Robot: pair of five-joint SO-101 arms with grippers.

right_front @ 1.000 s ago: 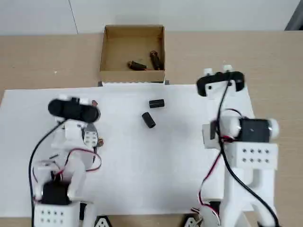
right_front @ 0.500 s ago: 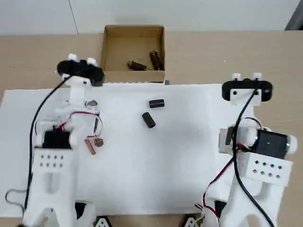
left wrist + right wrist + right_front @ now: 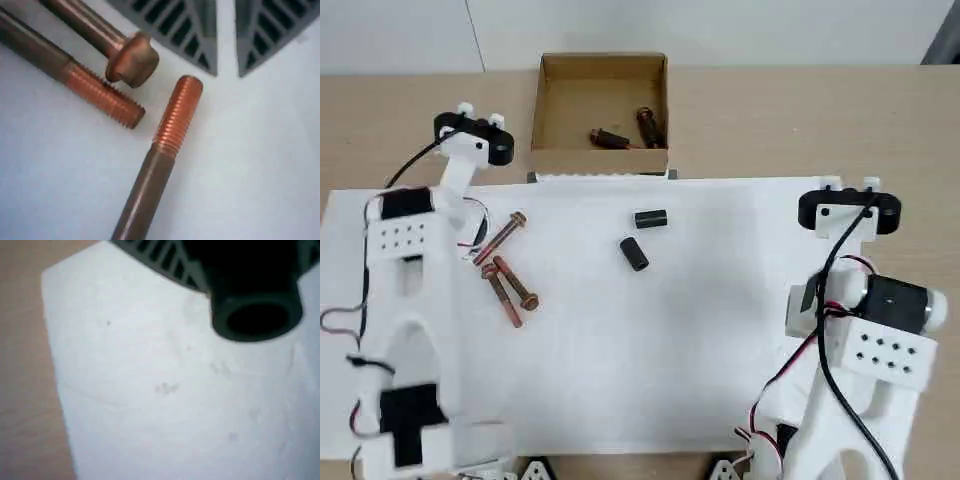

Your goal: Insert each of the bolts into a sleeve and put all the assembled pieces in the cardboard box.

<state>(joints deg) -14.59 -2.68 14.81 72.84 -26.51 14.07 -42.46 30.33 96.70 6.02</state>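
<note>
The left arm (image 3: 408,235) stands at the left edge of a big white paper (image 3: 680,380) that lies on a wooden table (image 3: 820,110). The left claw (image 3: 227,70) points down at the paper. Its 2 grey fingers (image 3: 175,25) are a little apart and hold nothing. Just beside the left claw lie 3 bolts (image 3: 515,283). They are copper brown, flat on the paper and close together. In the left wrist view, the round head of 1 bolt (image 3: 132,57) lies near a fingertip. The screw ends of the other 2 bolts lie just beside that head.

Further right, behind the far edge of the paper, sits the cardboard box (image 3: 603,160), open on top. 2 dark pieces (image 3: 608,138) lie inside it, toward its right side.

On the paper in front of the box lie 2 black sleeves, both on their sides. 1 (image 3: 650,218) is nearer the box and the other (image 3: 635,253) is near it, not touching.

The right arm (image 3: 865,335) stands at the right edge of the paper. The right claw (image 3: 235,275) is clamped on a third sleeve (image 3: 255,305), also black. It hangs over the paper, close to the paper's edge, with its round open end showing.
</note>
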